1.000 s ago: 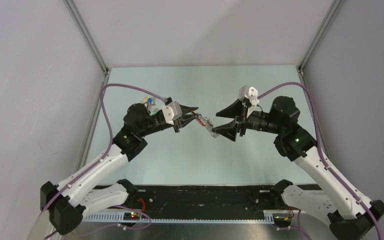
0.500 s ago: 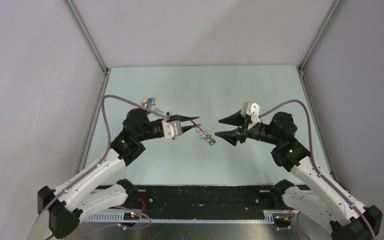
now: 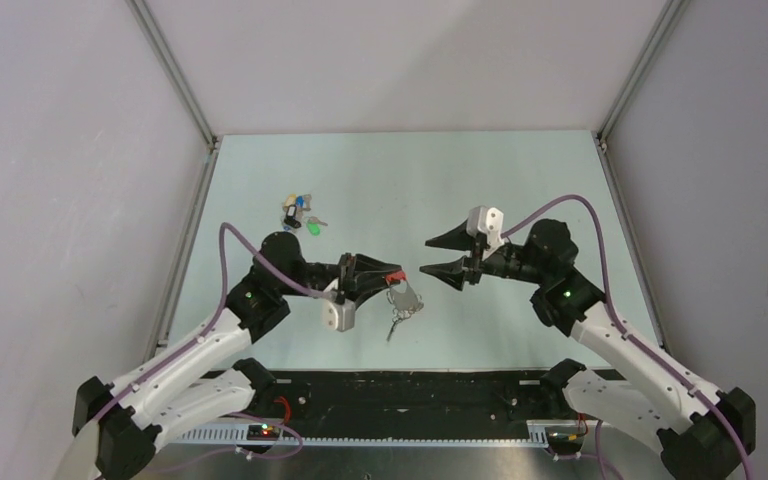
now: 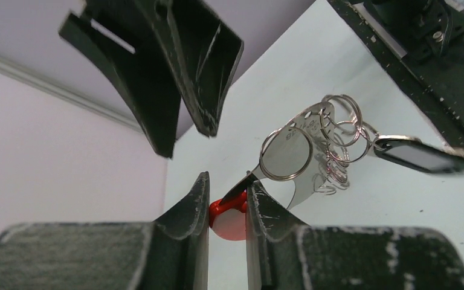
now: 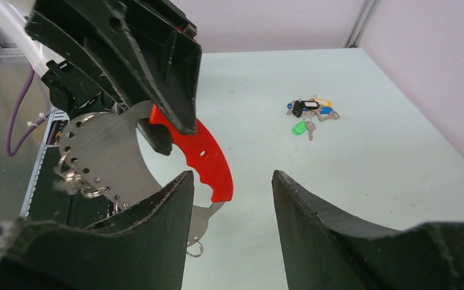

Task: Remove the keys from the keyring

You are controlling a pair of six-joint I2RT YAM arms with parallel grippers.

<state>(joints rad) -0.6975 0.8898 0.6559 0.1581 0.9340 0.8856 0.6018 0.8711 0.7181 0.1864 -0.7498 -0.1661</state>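
The keyring is a red curved grip on a silver perforated plate strung with wire rings. My left gripper is shut on its red end and holds it above the table; in the left wrist view the red end sits between the fingertips. One black-headed key hangs from the rings. My right gripper is open and empty just right of the keyring. In the right wrist view the red grip lies before the left fingertip. Loose coloured-headed keys lie at the back left.
The loose keys also show in the right wrist view, on the pale green table. Grey enclosure walls stand left, right and behind. A black strip runs along the table's near edge between the arm bases.
My left gripper has moved nearer and rolled over, so the rings and key now hang below it. My right gripper has shifted slightly left, still open. The loose keys are uncovered.
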